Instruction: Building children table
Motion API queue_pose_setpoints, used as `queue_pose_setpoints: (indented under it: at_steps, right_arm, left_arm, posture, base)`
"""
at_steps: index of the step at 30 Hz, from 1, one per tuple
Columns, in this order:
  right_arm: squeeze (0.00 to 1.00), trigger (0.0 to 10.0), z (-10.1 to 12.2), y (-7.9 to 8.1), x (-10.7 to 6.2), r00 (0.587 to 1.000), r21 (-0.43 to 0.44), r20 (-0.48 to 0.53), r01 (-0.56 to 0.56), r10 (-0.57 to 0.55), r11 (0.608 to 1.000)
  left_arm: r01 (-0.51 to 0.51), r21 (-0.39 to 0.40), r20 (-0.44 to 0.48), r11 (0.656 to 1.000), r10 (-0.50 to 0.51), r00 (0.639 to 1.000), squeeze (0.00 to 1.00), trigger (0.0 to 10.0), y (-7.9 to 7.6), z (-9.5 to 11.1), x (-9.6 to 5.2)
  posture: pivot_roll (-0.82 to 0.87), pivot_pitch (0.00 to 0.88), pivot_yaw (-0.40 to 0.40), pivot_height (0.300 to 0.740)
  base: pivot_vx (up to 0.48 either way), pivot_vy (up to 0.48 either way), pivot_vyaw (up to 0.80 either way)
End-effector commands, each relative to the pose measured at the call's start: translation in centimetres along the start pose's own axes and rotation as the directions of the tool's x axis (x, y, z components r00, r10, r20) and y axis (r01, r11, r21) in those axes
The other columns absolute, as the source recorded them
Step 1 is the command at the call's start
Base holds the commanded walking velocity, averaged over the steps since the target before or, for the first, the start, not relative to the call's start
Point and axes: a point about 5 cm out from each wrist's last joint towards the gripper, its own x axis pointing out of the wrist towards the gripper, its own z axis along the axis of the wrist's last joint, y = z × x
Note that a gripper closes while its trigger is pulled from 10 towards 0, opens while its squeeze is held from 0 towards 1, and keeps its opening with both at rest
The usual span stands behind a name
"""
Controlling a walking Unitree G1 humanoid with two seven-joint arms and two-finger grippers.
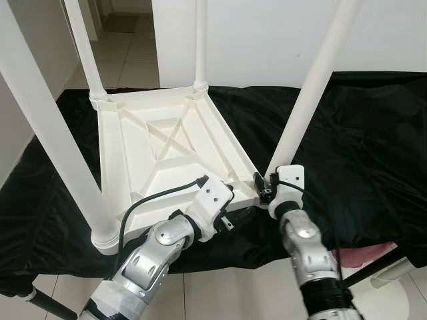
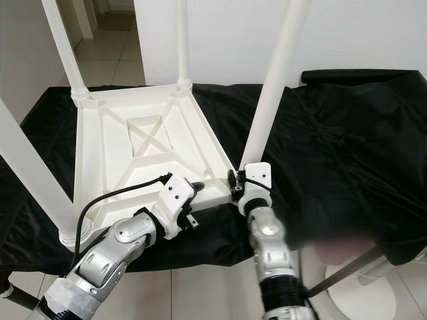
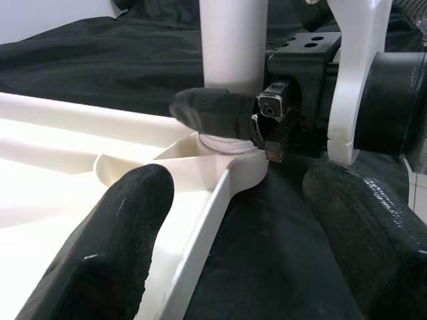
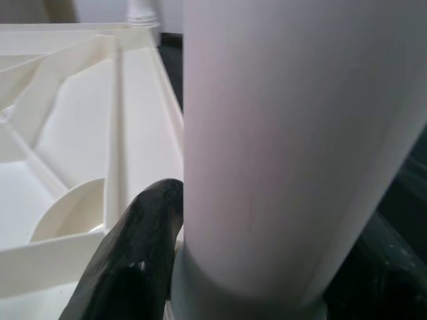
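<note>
Children's table (image 1: 167, 143) lies upside down on black cloth (image 1: 360, 140), legs up; right tool (image 1: 265, 188) clamps the near-corner leg (image 1: 308, 100), left tool (image 3: 227, 213) spread astride that corner's rim.

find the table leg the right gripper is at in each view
Left eye view: table leg, right of centre, rising from the tabletop's near right corner.
Right eye view, centre.
Left wrist view, top centre.
Right wrist view, close up.
Shared landmark: upturned white tabletop.

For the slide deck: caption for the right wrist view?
Right gripper jaws clasp the white plastic table leg at its socket on the upturned white tabletop.
</note>
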Motion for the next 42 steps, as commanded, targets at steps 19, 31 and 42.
queue_pose_setpoints:
  at_steps: [19,31,42]
  right_arm:
    - [1.0,10.0,-0.9,1.7,-1.3,0.996,0.053,-0.091,0.018,-0.013,0.998]
    - [0.0,10.0,0.3,-0.4,-1.5,0.96,-0.023,0.011,-0.278,0.279,0.96]
    - [0.0,10.0,1.4,-2.7,-0.5,0.848,-0.147,-0.007,-0.525,0.53,0.838]
  left_arm:
    - [0.063,0.002,-0.009,0.998,-0.063,0.998,0.0,10.0,0.0,-0.3,0.2]
    - [0.072,0.004,-0.011,0.997,-0.072,0.997,0.0,10.0,0.0,-0.4,0.3]
    - [0.081,0.009,-0.006,0.997,-0.081,0.997,0.0,10.0,-0.1,-0.4,0.5]
  posture:
    - [-0.01,0.0,0.002,0.74]
    - [-0.02,0.0,0.003,0.74]
    - [-0.02,0.0,0.005,0.74]
  base:
    - [0.0,0.0,0.0]
    - [0.0,0.0,0.0]
    - [0.0,0.0,0.0]
